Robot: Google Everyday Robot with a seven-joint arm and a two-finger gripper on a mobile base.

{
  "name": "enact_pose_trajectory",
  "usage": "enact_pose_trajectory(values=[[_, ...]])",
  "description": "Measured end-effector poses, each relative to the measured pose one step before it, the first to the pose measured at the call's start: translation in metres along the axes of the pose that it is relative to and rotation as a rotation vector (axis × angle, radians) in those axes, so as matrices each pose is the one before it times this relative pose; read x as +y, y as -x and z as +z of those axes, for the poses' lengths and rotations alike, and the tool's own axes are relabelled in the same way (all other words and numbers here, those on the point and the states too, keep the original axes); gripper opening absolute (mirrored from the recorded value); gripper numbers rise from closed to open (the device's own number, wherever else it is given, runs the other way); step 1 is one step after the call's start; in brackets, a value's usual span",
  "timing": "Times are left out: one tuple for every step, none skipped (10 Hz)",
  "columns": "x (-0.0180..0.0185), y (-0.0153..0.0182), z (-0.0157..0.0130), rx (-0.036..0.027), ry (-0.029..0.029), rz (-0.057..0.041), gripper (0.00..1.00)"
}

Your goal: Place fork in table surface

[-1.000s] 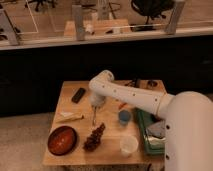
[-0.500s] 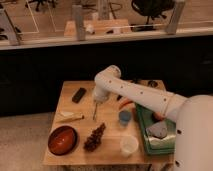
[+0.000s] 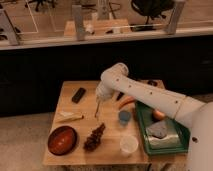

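Head count on the light tan wooden table surface (image 3: pixel 110 150): everything comes in ones.
One gripper (image 3: pixel 99 100) over the middle, one slim silver fork (image 3: pixel 97 109), one dark red round bowl (image 3: pixel 62 140), one brown pine-cone-like cluster (image 3: pixel 94 137), one white cup (image 3: pixel 129 145), one small blue cup (image 3: pixel 124 117), one green rectangular tray (image 3: pixel 182 147), one flat black block (image 3: pixel 78 95).

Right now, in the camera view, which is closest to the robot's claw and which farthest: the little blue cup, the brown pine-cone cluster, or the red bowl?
The gripper hangs over the middle of the table surface, with the fork pointing down from it.
1. Blue cup, just to its right in the view.
2. Pine-cone cluster, below it, toward the front edge.
3. Red bowl, front left corner.
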Motion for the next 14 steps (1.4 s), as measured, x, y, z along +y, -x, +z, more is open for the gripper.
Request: enact_pose_trajectory(values=[[-0.00354,0.00179,0.00607,-0.01259,-0.00733,-0.00426,0.00],[-0.00777,0.00198,0.00930,-0.01740,-0.00849,-0.00965,0.00],[-0.00884,0.00241,0.01097,-0.01894,-0.00557,-0.01253,0.00],[-0.00920,0.00291,0.01119,-0.01736,-0.00193,-0.01597,0.00],[-0.00709,0.00312,0.01152,-0.01396,0.00223,-0.01828,0.00],[-0.00210,0.00365,0.01510,-0.01863,0.00172,-0.01367,0.00],[0.00189,0.00340,0.01449,-0.01700,0.00526,-0.00695,0.00],[-0.00098,0.00497,0.01624,-0.01964,0.01010,-0.01493,0.00],[-0.00214,0.00268,0.00764,-0.00934,0.00976,-0.01181,0.02],[-0.00135,0.00304,0.00485,-0.00447,0.01377,-0.01435,0.09],[0.00095,0.00191,0.00297,-0.00265,0.00997,-0.00537,0.16],[0.00209,0.00313,0.00334,0.00235,0.02054,-0.00211,0.31],[0.00105,0.00029,-0.00414,0.00912,0.01581,0.00194,0.41],[0.00460,0.00016,-0.00374,0.00321,0.01123,0.00351,0.49]])
